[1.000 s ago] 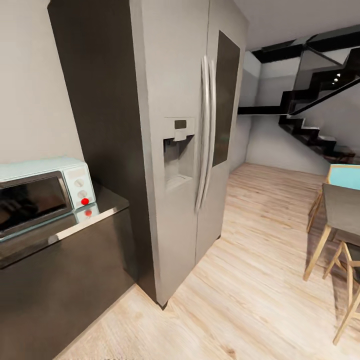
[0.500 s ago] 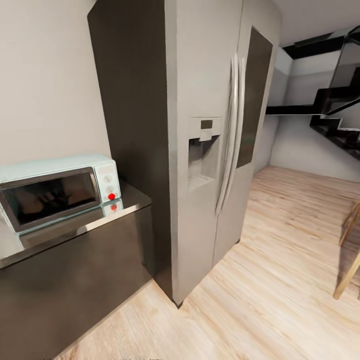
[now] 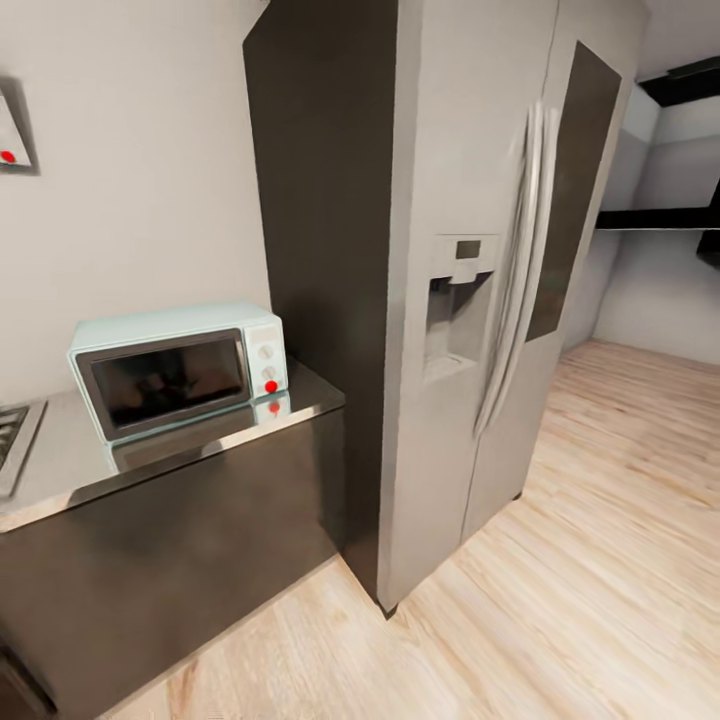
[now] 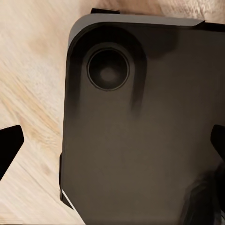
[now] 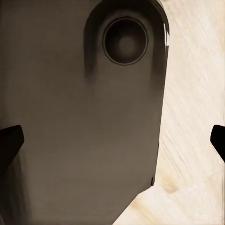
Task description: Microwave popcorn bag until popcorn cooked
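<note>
The pale mint-blue microwave (image 3: 180,370) stands on the grey countertop (image 3: 60,465) at the left of the head view, against the wall, with its dark glass door closed and a red light lit on its side panel. The popcorn bag is out of view. In the left wrist view my left gripper (image 4: 112,145) hangs open over the robot's dark base, its black fingertips (image 4: 9,145) far apart. In the right wrist view my right gripper (image 5: 112,140) is open too, above the same dark base and wood floor. Nothing sits between either pair of fingers.
A tall grey double-door fridge (image 3: 480,280) with a dark side panel stands directly right of the counter. A stove edge (image 3: 10,440) shows at the far left. Dark cabinet fronts (image 3: 180,560) run under the worktop. Light wood floor (image 3: 560,600) stretches to the right.
The whole head view has swung left: the microwave and fridge now sit further right in the picture, the stairs and chairs have slid out, and a stove edge has come in.
</note>
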Motion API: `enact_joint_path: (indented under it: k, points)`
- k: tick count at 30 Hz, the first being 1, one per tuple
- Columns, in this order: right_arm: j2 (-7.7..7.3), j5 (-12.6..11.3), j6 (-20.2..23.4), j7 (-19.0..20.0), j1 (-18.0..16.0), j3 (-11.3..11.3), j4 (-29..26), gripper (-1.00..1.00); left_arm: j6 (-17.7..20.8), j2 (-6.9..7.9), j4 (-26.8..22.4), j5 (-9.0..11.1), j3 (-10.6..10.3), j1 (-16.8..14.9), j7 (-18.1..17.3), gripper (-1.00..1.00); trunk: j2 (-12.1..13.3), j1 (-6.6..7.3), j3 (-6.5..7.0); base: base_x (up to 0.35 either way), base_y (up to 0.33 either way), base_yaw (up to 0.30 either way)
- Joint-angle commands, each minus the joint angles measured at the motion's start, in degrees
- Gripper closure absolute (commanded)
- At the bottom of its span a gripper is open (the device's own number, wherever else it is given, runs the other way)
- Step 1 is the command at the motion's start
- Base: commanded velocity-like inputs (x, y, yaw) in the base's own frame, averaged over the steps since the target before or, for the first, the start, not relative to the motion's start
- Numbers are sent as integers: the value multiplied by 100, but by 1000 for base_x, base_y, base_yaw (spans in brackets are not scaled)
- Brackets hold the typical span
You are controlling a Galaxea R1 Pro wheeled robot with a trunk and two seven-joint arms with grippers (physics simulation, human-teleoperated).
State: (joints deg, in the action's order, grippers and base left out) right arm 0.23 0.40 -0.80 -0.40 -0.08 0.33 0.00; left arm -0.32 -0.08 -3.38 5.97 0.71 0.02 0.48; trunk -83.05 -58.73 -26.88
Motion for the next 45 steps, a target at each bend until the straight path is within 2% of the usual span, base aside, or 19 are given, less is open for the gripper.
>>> enact_joint_path:
  k: [1, 45]
  points:
    - [2, 4, -8, -4, -1, 3, 0, -100, -3, -1, -5, 56, 2, 0, 5, -100, -2, 0, -4, 0, 0, 277]
    - [-5, 4, -8, -4, -1, -6, 0, -100, -3, -1, -5, 60, 0, 2, 5, -100, -2, 0, -4, 0, 0, 276]
